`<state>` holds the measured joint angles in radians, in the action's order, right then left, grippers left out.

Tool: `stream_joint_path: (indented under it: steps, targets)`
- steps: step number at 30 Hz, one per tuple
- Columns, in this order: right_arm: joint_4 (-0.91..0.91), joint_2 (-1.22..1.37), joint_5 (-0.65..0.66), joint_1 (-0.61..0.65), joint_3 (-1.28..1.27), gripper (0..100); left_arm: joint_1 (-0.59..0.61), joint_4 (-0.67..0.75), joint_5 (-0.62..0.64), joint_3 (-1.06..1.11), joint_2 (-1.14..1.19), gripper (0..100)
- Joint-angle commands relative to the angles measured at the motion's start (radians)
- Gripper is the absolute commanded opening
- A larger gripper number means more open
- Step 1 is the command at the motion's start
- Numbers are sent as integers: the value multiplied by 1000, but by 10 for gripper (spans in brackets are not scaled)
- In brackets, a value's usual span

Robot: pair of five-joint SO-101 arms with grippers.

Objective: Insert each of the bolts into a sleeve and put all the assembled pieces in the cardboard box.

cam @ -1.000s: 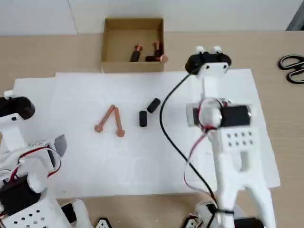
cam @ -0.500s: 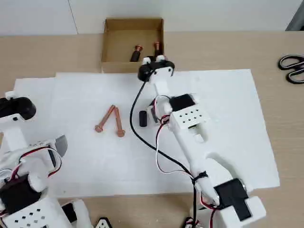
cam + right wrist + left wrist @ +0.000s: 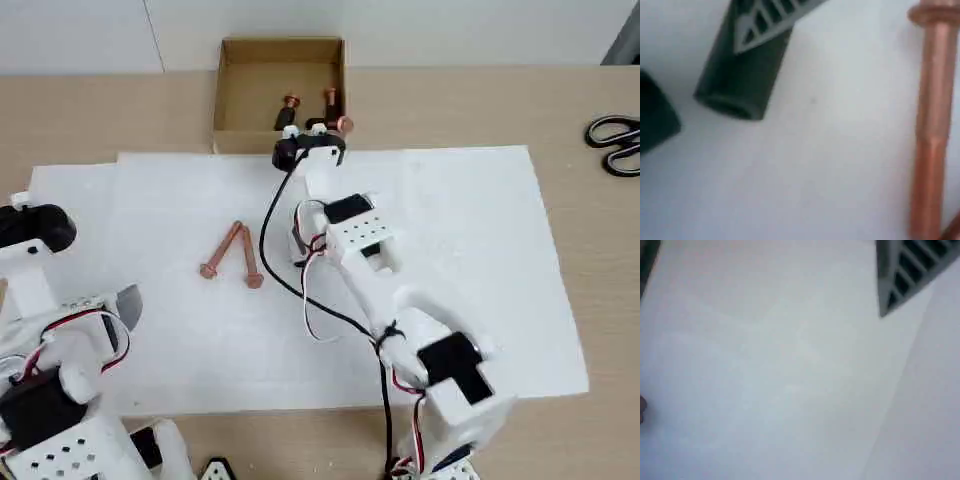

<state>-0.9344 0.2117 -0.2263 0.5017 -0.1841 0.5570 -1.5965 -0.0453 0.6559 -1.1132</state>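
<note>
Hovering over black sleeve (image 3: pixel 742 75) — right gripper (image 3: pixel 760 25), open or closed unclear; copper bolt (image 3: pixel 930 125) nearby.

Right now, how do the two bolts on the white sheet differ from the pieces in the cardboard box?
The loose bolts are bare copper end to end; the boxed pieces each wear a black sleeve with a copper head showing. The loose bolts lie in a V on the white sheet; the boxed pieces rest inside the cardboard box. Both kinds share copper heads.
</note>
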Motion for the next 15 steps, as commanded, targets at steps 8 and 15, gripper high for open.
stream_joint_path:
  steps: [8, 15]
  targets:
    - [10, 22, -17, 13, 81, 222, -6, 21, 0, -4, -8, 288]
    - [10, 19, -17, 22, 83, 191, -6, 21, 0, -4, -8, 288]
